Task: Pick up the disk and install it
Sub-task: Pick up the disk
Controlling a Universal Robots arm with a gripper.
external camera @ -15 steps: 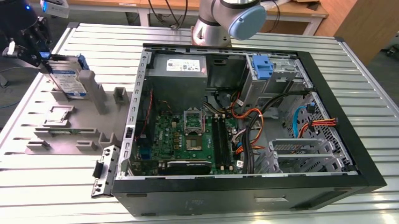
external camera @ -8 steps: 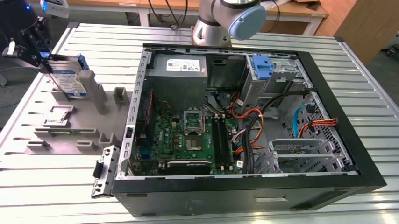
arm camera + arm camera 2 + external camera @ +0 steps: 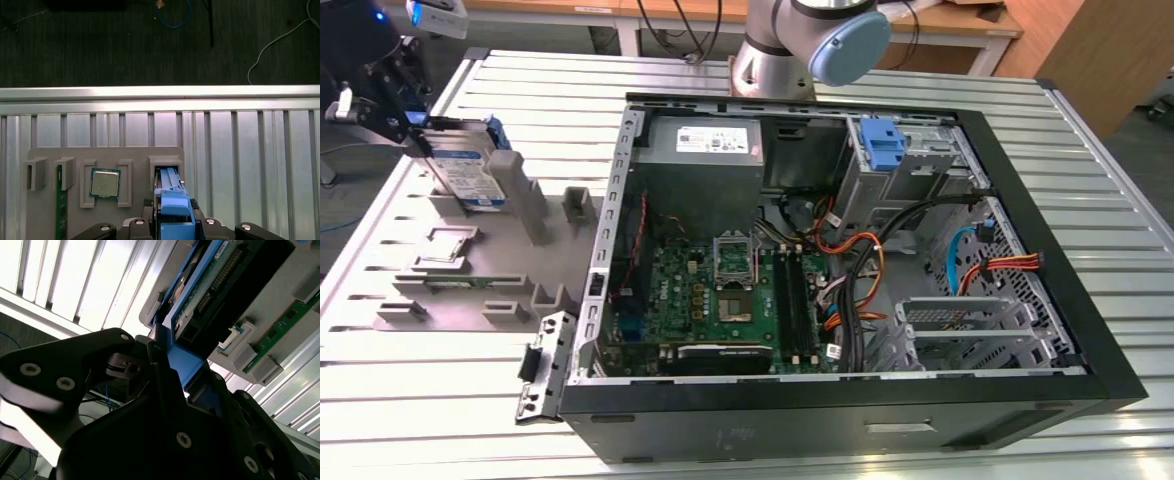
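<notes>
While the disk (image 3: 464, 168) stands upright on its edge at a slot of the grey holder (image 3: 467, 275), at the exterior view's left, its top is gripped by the end effector (image 3: 411, 128), which is closed on the disk's blue bracket. Whether the lower edge rests in the slot or just above it cannot be told. In the second wrist view the bracket is seen clamped inside the end effector (image 3: 172, 357), and the disk (image 3: 200, 295) runs away from it, with its green circuit edge and connector showing. In the first wrist view the disk (image 3: 175, 210) is seen end-on at the outermost slot of the holder (image 3: 100, 155). A processor chip (image 3: 105, 183) and a memory stick (image 3: 59, 200) are kept in neighbouring pockets.

The holder is set on the slatted metal table (image 3: 440, 400), just beside the open computer case (image 3: 854, 425). Inside the case, a motherboard (image 3: 720, 290), a grey power supply (image 3: 700, 145) and a blue latch piece (image 3: 883, 145) are seen. The arm (image 3: 821, 40) is mounted behind the case.
</notes>
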